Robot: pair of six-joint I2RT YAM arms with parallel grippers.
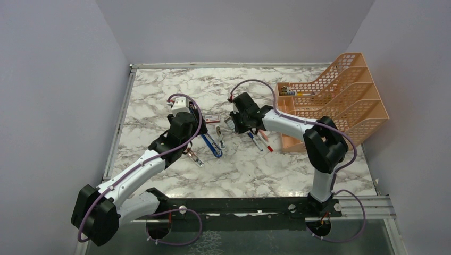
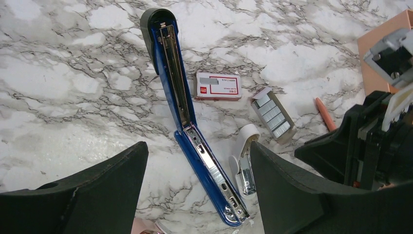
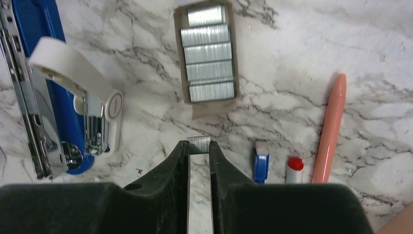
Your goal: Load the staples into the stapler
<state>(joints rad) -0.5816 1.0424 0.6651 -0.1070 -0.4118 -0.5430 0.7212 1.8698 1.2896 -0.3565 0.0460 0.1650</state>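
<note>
right gripper [image 3: 198, 148] is pinched on a short staple strip [image 3: 198, 141], just beside the grey tray [image 3: 208, 53] that holds the other strips. whether the strip is clear of the counter [image 3: 302, 44] we cannot tell. the stapler [image 2: 192, 139] lies folded open with its silver channel [image 2: 176, 73] facing up. left gripper [image 2: 197, 153] hangs spread above it, holding nothing. we advise keeping the strip level, turning it in line with the channel, lowering it straight in, and staying off the white-handled tool [image 2: 245, 163] just beside the stapler.
</note>
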